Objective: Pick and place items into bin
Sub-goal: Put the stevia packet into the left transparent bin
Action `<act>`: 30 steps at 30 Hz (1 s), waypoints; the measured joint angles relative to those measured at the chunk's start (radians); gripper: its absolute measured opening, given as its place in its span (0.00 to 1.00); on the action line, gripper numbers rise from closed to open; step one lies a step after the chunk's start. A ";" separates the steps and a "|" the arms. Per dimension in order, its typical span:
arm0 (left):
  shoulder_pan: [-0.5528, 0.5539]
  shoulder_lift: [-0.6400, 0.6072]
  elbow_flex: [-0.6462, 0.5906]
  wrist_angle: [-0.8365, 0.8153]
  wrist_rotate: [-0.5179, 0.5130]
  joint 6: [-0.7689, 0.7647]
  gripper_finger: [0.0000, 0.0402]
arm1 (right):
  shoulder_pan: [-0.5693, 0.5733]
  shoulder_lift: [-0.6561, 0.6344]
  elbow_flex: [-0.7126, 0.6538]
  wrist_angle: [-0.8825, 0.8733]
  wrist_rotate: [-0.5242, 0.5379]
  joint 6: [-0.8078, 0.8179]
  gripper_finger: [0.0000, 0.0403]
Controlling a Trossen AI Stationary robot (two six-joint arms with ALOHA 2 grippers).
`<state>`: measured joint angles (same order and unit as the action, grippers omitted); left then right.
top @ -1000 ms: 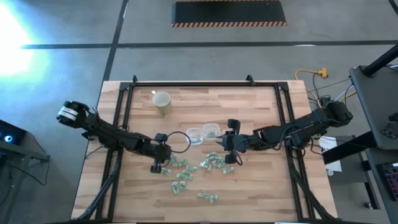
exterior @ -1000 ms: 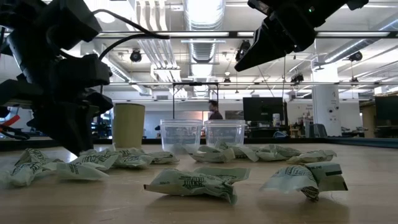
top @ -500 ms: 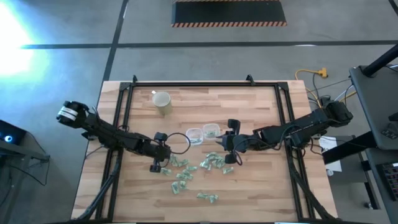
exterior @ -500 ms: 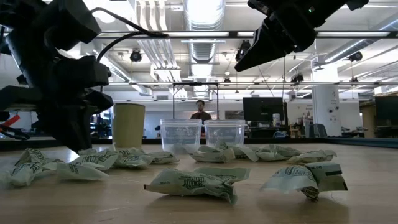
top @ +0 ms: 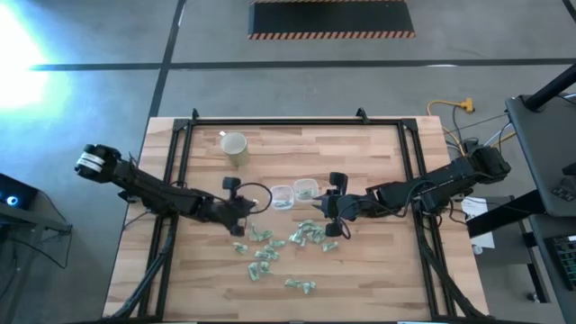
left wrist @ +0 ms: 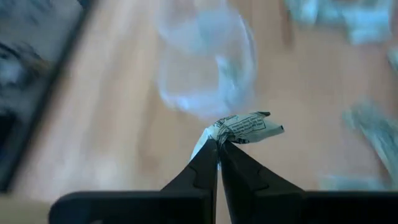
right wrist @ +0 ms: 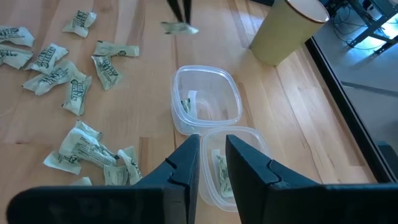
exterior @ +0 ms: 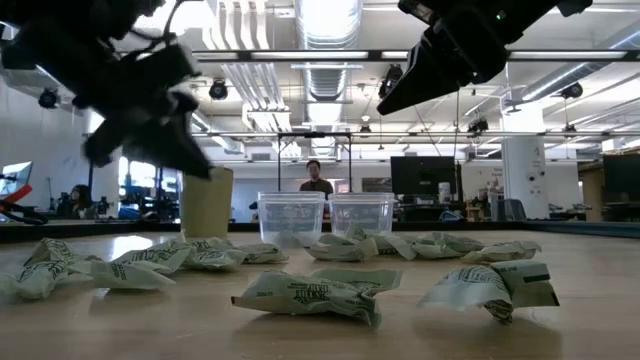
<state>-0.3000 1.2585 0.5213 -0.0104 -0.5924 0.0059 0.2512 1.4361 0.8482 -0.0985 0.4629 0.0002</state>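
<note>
Several small green-and-white wrapped items (top: 270, 247) (exterior: 310, 293) (right wrist: 68, 81) lie scattered on the wooden table. My left gripper (left wrist: 218, 148) (top: 239, 227) (exterior: 195, 165) hangs above the pile's left side, shut on one wrapped item (left wrist: 245, 127) (right wrist: 179, 28). Two clear plastic bins (top: 283, 195) (top: 306, 188) (right wrist: 208, 99) (right wrist: 230, 168) stand side by side past the pile, each with a piece inside. My right gripper (right wrist: 211, 155) (top: 319, 209) hovers open over the bins, nothing between its fingers. My left gripper pinches the wrapped item (left wrist: 214, 132) near its middle between its two fingertips. The fingers slant downward, coming from the table's left. The rest of the item sticks out on both sides of the fingertips, lifted clear of the table.
A beige cup (top: 235, 148) (exterior: 207, 200) (right wrist: 287, 31) stands upright at the far left of the table. A black frame (top: 270, 121) runs along the table's far and side edges. A person (exterior: 315, 180) stands in the room behind.
My left gripper has risen from the pile's left edge and tipped from pointing steeply down to a shallower slant, moving a little toward the bins. My right gripper has kept still.
</note>
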 joint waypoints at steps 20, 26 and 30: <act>0.128 0.235 0.036 0.474 0.037 0.299 0.00 | 0.000 0.000 0.000 0.004 0.000 -0.001 0.17; 0.146 0.299 0.086 0.474 0.038 0.306 0.00 | 0.000 0.000 0.000 0.003 0.000 -0.003 0.17; 0.147 0.320 0.097 0.472 0.041 0.323 0.00 | 0.000 0.000 0.000 -0.001 0.000 -0.003 0.17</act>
<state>-0.1532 1.5788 0.6188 0.4614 -0.5518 0.3289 0.2512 1.4361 0.8482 -0.0998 0.4629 -0.0025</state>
